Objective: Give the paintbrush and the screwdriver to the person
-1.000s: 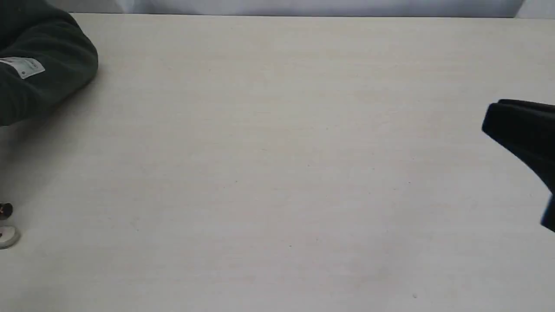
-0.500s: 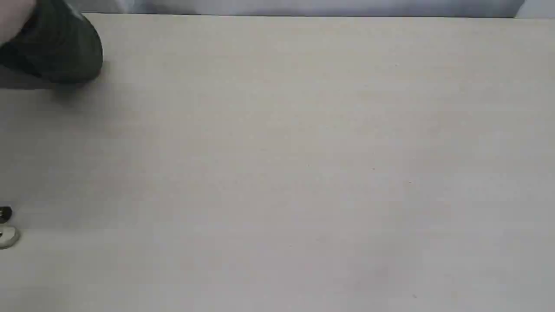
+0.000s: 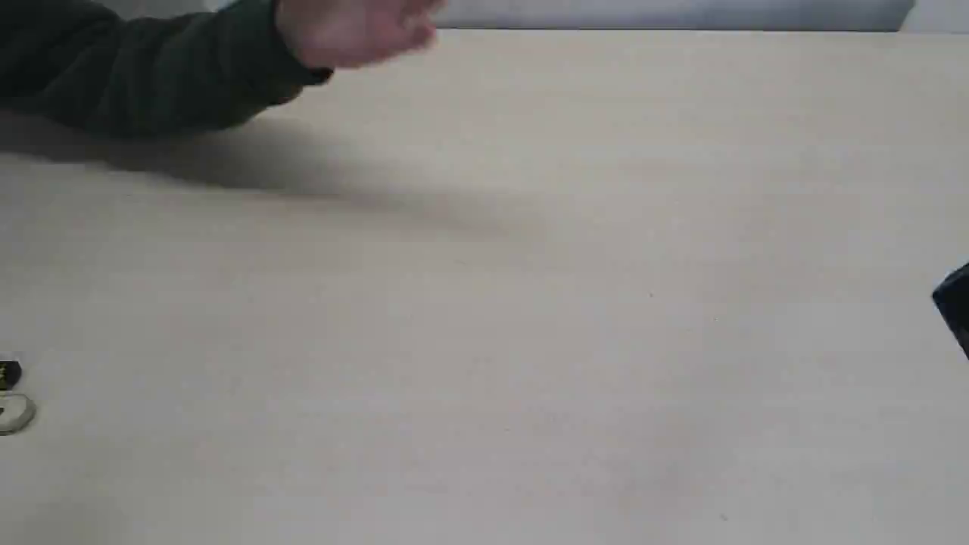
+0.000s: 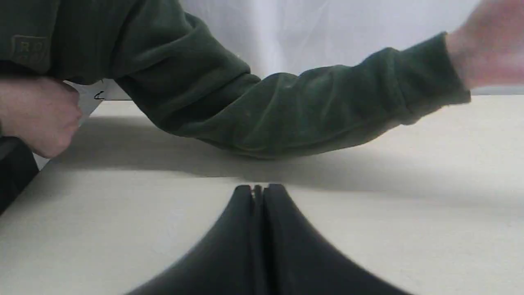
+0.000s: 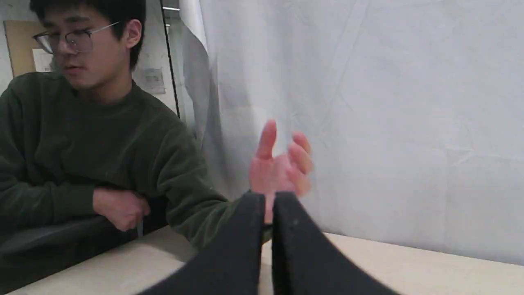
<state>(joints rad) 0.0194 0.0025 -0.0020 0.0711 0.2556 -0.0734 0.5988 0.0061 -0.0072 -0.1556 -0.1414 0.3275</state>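
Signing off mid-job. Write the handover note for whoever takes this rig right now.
Left gripper: jaws shut, empty.
Right gripper: jaws shut, empty.
Person's hand reaches open over the table's far side; the other hand is closed, contents unclear.
Paintbrush, screwdriver: not identifiable in any view; a dark bit and a silvery bit at the exterior view's left edge are cut off.
Done, left: cannot confirm; locate both tools first.
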